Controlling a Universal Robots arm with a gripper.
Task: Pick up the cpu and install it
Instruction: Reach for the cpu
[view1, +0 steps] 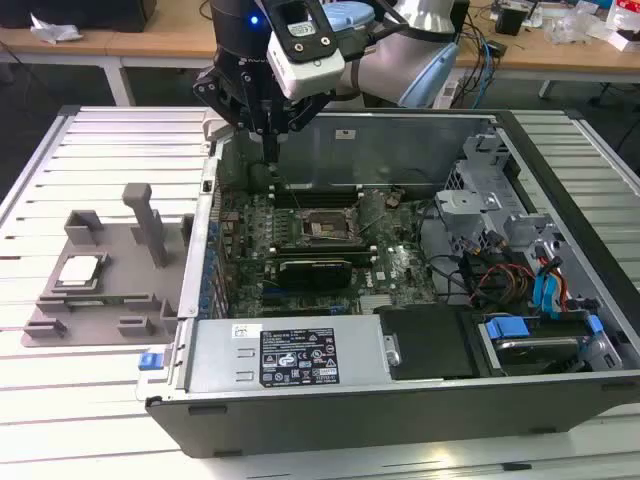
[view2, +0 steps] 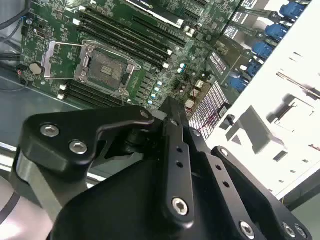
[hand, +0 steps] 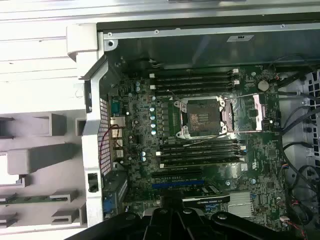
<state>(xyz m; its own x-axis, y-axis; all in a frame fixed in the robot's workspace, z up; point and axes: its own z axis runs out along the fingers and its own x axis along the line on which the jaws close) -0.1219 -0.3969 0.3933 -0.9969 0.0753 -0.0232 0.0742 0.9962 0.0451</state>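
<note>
**CPU on its fixture, left of and nearer than the gripper; socket empty**

- **Item:** the cpu (view1: 80, 270). It lies flat, metal plate up, in a recess of the grey fixture (view1: 110, 312). The fixture sits on the slatted table (view1: 100, 150), outside the computer case (view1: 400, 395). The chip is square, so it has no long axis to record. Its edges run roughly in line with the fixture's sides.
- **Item:** gripper (view1: 270, 150). It hangs pointing down over the far left corner of the case, above the motherboard (view1: 400, 265). The fingers are drawn together with nothing seen between them. In both wrist views the linkage looks folded in toward the middle.
- **Governing relation:** the cpu lies to the exterior view's left of the fingers, nearer the camera and lower, well apart from them. The case's left wall and the fixture's tall upright block (view1: 150, 225) stand between the two.
- **Item:** socket (view1: 322, 228). It is empty with its retaining frame swung open, as both wrist views show. It lies to the exterior view's right of the gripper and close to it.
- **Status, as judged:** the cpu is not yet picked up and nothing is installed.
</note>
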